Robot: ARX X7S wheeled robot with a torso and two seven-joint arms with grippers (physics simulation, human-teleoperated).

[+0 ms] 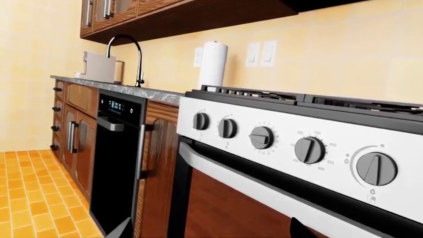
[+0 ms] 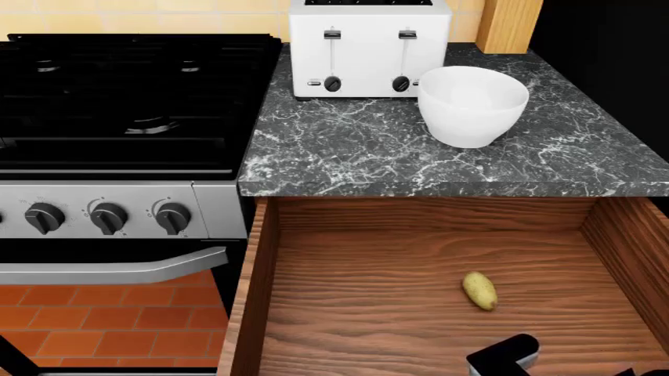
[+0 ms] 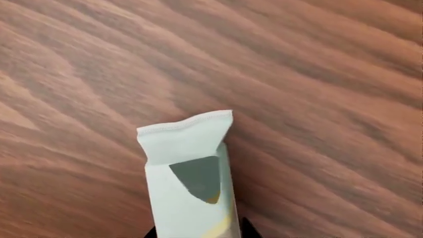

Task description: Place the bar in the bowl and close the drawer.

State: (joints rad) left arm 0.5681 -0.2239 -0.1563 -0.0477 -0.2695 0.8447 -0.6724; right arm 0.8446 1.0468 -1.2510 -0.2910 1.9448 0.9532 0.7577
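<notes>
Right wrist view shows the bar, a pale wrapped stick, lying on the wood floor of the open drawer, its crimped end pointing away from the camera and its long axis running straight out from the right gripper. Only two dark fingertips show beside its near end, so I cannot tell whether they clamp it. I judge the pickup is in hand; next comes lifting it to the bowl on the counter.

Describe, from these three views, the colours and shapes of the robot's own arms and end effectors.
Little shows. Head view: the right arm's black, angular block with a pale grey lower edge. The right end effector shows only two small dark fingertips; the left end effector, one grey pointed fingertip and one black. No cables or markings visible.
</notes>
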